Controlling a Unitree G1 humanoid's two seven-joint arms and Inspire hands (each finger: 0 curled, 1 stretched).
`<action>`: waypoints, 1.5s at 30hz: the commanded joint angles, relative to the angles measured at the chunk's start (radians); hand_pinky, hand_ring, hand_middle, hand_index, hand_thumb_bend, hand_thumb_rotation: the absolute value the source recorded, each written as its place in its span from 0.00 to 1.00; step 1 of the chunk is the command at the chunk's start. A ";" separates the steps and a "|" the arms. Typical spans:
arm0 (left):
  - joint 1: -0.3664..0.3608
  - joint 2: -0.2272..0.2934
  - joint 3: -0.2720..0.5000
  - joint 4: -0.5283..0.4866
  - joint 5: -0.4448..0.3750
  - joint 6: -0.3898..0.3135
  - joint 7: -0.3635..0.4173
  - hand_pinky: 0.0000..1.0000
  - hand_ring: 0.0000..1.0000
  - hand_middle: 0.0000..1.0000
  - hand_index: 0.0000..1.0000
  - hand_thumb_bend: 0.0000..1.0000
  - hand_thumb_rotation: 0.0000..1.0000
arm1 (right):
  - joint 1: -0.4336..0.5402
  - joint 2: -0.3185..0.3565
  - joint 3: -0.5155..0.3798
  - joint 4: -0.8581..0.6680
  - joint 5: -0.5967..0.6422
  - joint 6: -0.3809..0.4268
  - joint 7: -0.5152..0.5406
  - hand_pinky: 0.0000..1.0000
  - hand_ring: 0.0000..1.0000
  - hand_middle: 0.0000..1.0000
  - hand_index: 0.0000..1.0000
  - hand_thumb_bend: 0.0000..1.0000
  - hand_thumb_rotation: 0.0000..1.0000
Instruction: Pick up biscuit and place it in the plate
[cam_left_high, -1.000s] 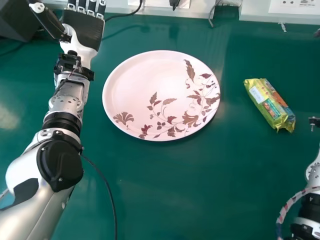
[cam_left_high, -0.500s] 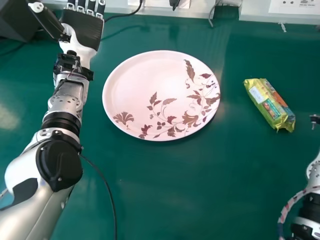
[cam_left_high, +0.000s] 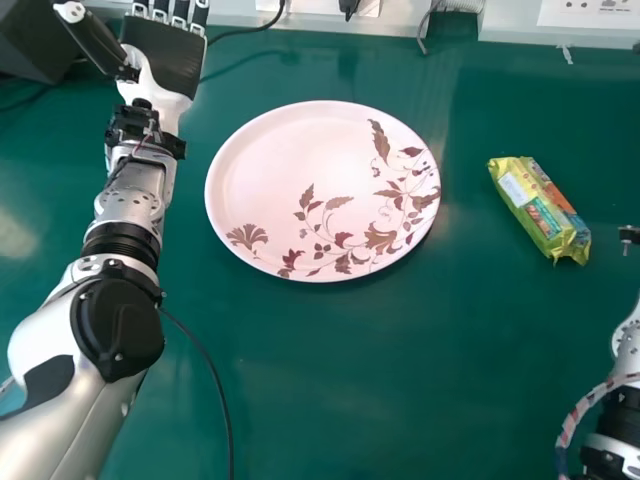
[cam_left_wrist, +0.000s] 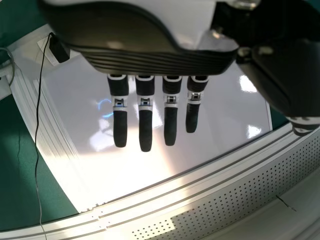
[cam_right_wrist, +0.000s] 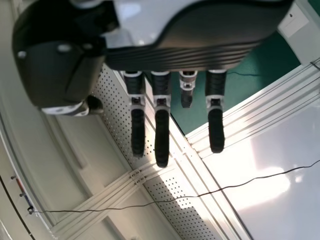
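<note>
Biscuit packet on the green tabletop, beside the plate and apart from it

Your surface is a green tabletop (cam_left_high: 330, 400). The pink plate (cam_left_high: 290, 160), with brown leaf patterns, lies flat near the middle. Your biscuit packet (cam_left_high: 540, 208) lies at a slant to the right of the plate, in a yellow-green wrapper. Far edge: a white ledge (cam_left_high: 490, 22) with cables, and a dark box (cam_left_high: 35, 40) at the far left corner.

Left hand (cam_left_high: 165, 60): far left of the plate; fingers straight and spread, thumb out to the side, holding nothing. Right hand (cam_right_wrist: 200, 35), right wrist view: fingers extended with gaps, nothing pinched.

Room: you see a glossy white panel (cam_left_wrist: 225, 115) with glare and perforated metal (cam_left_wrist: 240, 200) in the left wrist view; a thin cord (cam_right_wrist: 235, 187) crosses the right.
</note>
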 joint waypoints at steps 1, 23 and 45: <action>-0.011 0.008 -0.005 0.005 0.000 0.000 -0.002 0.63 0.69 0.79 0.86 0.98 0.47 | 0.011 -0.002 -0.005 0.004 0.007 0.002 0.005 0.36 0.44 0.46 0.55 0.50 0.00; -0.015 0.007 -0.002 0.008 -0.003 0.001 0.004 0.62 0.71 0.81 0.87 0.97 0.48 | 0.019 0.000 0.008 -0.033 -0.017 -0.009 -0.018 0.36 0.44 0.46 0.55 0.50 0.00; -0.015 0.008 -0.002 0.008 -0.002 0.004 0.007 0.67 0.72 0.83 0.86 0.97 0.48 | 0.082 0.014 0.054 -0.206 -0.246 -0.137 -0.181 0.36 0.44 0.46 0.55 0.50 0.00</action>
